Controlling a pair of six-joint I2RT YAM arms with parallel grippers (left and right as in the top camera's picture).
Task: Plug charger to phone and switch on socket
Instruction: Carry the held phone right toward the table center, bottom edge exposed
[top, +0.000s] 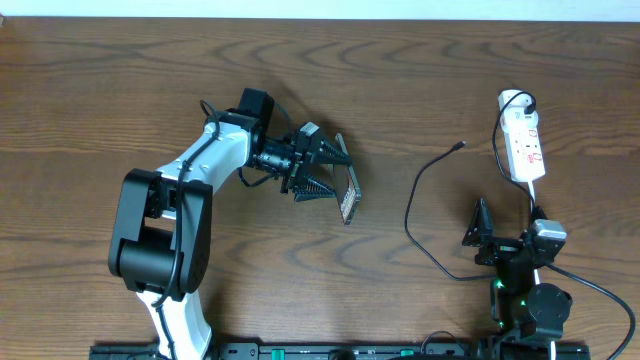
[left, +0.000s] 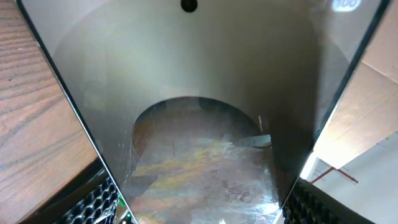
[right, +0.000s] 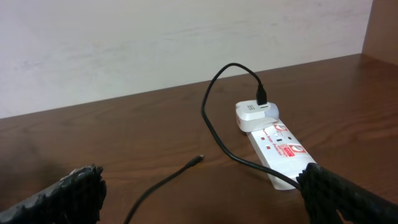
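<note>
The left arm (top: 205, 160) rises from its base at the near-left edge of the wooden surface (top: 100, 80). It bends at the elbow and turns its wrist to the right, so the left jaws point sideways toward the middle of the surface. The left jaws are closed on the phone (top: 348, 194), which they hold on edge and tilted; whether it touches the surface cannot be told. In the left wrist view the phone's shiny grey-brown face fills the frame between the two dark fingers (left: 93, 202). The right arm (top: 540, 305) is folded low at the near-right edge, its wrist aimed away toward the socket (top: 524, 145). The right jaws stand wide apart and hold nothing, with one finger at each lower corner of the right wrist view. The socket lies flat at the far right, with the white plug (top: 513, 100) seated at its far end. The charger (top: 412, 210) runs from that plug in a loose loop over the surface and passes close by the right jaws. Its connector tip (top: 461, 146) lies free on the surface, left of the socket and well apart from the phone.
</note>
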